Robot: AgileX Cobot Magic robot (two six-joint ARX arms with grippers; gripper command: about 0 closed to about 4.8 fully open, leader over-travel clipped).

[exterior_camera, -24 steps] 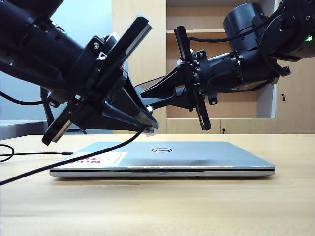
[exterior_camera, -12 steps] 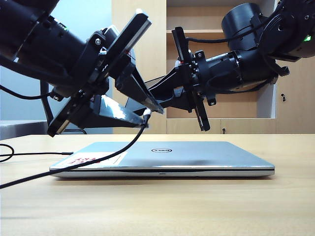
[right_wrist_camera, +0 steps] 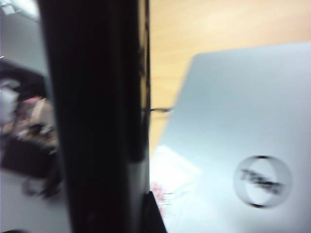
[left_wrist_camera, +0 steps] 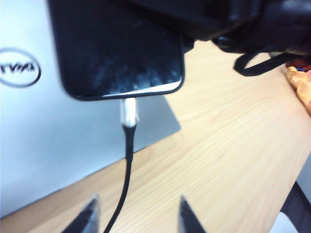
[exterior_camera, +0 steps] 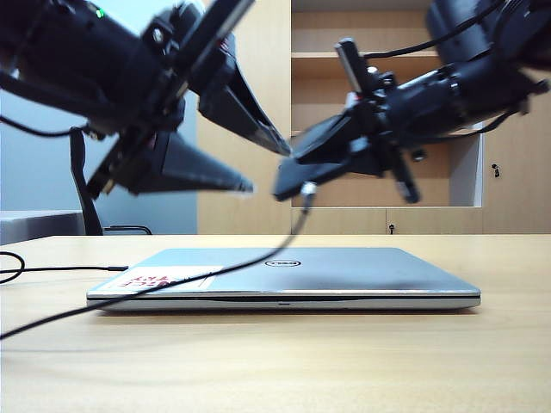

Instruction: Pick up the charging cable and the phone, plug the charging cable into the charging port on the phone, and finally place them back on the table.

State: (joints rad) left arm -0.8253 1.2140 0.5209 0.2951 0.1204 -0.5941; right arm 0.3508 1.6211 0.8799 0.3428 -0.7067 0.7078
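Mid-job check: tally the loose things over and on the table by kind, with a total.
Phone: 1
Charging cable: 1
Laptop: 1
Total: 3

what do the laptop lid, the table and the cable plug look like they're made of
Laptop lid: looks like brushed silver metal, matte with a soft sheen, though painted plastic is possible. Table: light beige wood grain, probably laminate or veneer, smooth. Charging cable: black, rubbery-looking cord ending in a shiny silver-grey metal plug.
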